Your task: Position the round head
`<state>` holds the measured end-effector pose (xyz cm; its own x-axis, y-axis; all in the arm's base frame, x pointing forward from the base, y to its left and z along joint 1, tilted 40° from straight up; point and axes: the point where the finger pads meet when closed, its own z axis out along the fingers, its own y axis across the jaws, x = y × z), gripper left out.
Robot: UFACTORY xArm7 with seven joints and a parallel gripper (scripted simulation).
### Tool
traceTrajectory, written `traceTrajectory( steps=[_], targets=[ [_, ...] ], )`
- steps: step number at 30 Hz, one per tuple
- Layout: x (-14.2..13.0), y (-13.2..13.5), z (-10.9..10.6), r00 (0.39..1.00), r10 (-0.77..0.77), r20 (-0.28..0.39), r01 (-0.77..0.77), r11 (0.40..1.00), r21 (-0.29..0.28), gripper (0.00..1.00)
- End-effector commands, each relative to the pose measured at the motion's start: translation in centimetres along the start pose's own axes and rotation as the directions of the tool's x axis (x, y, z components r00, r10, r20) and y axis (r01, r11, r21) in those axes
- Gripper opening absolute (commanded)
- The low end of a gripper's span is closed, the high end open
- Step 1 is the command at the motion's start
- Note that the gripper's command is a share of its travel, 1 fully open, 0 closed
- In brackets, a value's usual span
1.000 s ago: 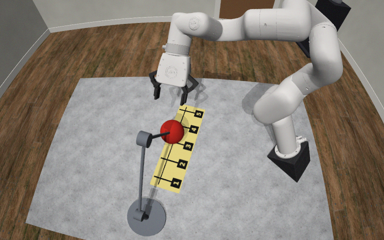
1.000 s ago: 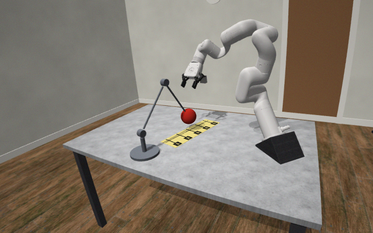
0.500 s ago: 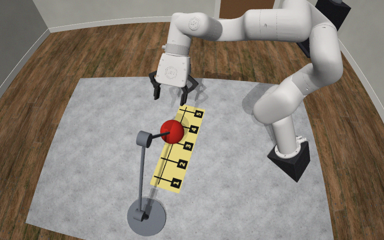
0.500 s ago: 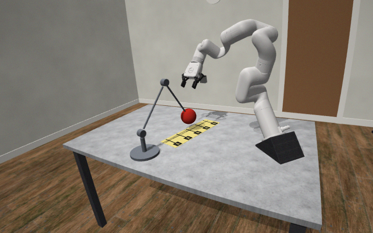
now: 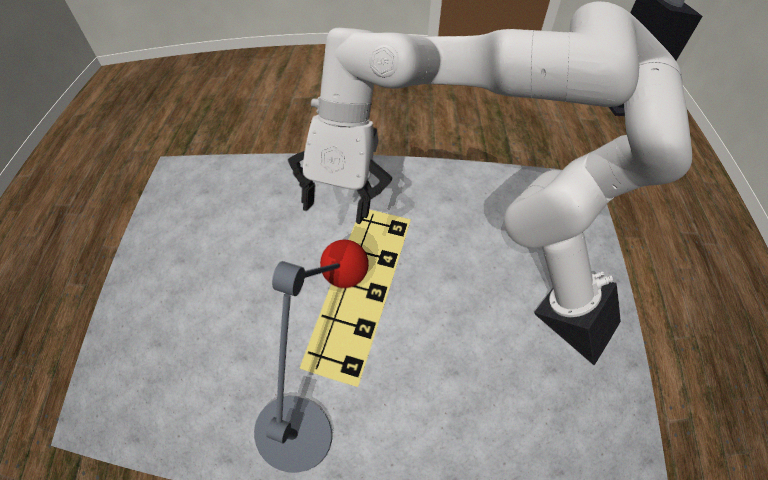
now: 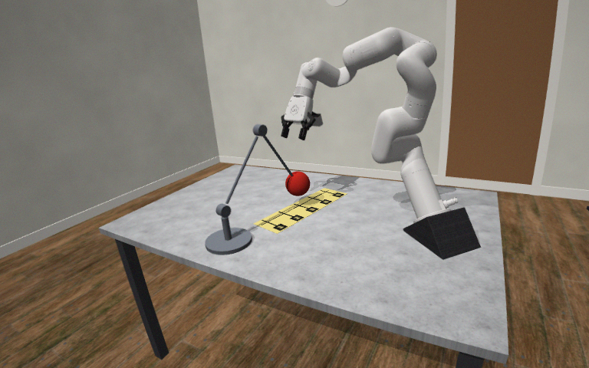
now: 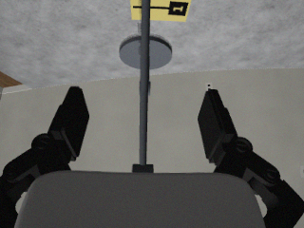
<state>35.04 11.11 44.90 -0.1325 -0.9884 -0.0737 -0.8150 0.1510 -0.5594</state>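
Grey bench (image 5: pixel 464 362) (image 6: pixel 347 251) — red head (image 5: pixel 343 263) (image 6: pixel 297 183) raised above strip (image 5: pixel 334 339) (image 6: pixel 278 226) (image 7: pixel 161 14) | hand (image 5: pixel 335 212) (image 6: pixel 294 135) (image 7: pixel 143 102) — wide open, apart from head

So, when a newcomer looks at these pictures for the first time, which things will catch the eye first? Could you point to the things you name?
Probably the glossy red ball-shaped lamp head (image 5: pixel 350 251) (image 6: pixel 297 184), hanging from its thin dark rod above the yellow numbered strip (image 5: pixel 350 346) (image 6: pixel 269 223) (image 7: pixel 161 15). Next comes the big white jointed robot arm (image 5: pixel 572 62) (image 6: pixel 416 82), arching over the grey table, its open black-fingered gripper (image 5: pixel 335 208) (image 6: pixel 294 134) (image 7: pixel 143 102) beyond the lamp head.
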Motion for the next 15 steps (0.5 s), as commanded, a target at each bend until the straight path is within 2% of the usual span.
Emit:
traceTrajectory(
  steps=[1, 13, 15],
  targets=[
    [-0.2, -0.1, 0.7, 1.000, 0.001, -0.011, -0.001, 1.000, 0.001, 1.00],
    [0.1, -0.1, 3.8, 1.000, 0.000, 0.006, 0.000, 1.000, 0.002, 1.00],
    [0.1, -0.1, 3.8, 1.000, 0.000, 0.006, 0.000, 1.000, 0.002, 1.00]
  ],
)
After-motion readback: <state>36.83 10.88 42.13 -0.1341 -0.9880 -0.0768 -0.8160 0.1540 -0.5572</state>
